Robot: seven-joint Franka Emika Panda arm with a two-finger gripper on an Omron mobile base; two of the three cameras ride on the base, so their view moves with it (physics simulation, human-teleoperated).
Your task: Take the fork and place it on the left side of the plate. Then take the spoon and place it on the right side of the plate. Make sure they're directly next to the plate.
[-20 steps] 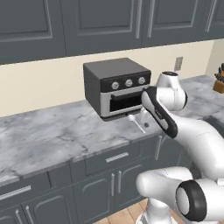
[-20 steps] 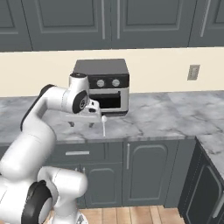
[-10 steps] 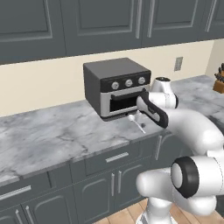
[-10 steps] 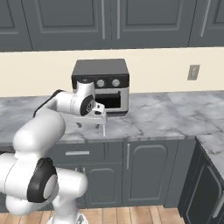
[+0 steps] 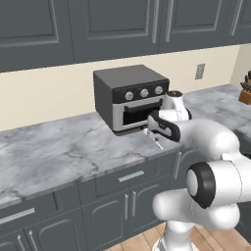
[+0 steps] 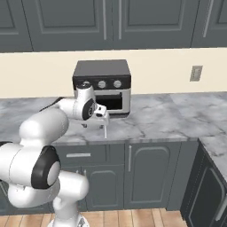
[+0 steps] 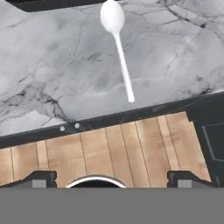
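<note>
The spoon [image 7: 119, 52] is pale with a round bowl and lies flat on the grey marble counter [image 7: 52, 65], its handle end close to the front edge. It also shows as a thin white sliver [image 5: 158, 142] [image 6: 105, 131] just in front of the toaster oven. My gripper [image 7: 112, 177] [image 5: 150, 131] [image 6: 95, 123] hovers above and a little in front of it, open, fingertips [image 7: 41, 177] wide apart and holding nothing. The fork and the plate are out of view.
A dark toaster oven [image 5: 130, 98] [image 6: 102, 84] stands at the back of the counter right behind the hand. A knife block [image 5: 245, 93] sits far right. Below the counter edge [image 7: 109, 119] the hand view looks down on wooden floor [image 7: 131, 148].
My arm has folded, with the elbow swinging outward and higher, while the hand stayed near the toaster oven's front, shifting slightly. The spoon has not moved.
</note>
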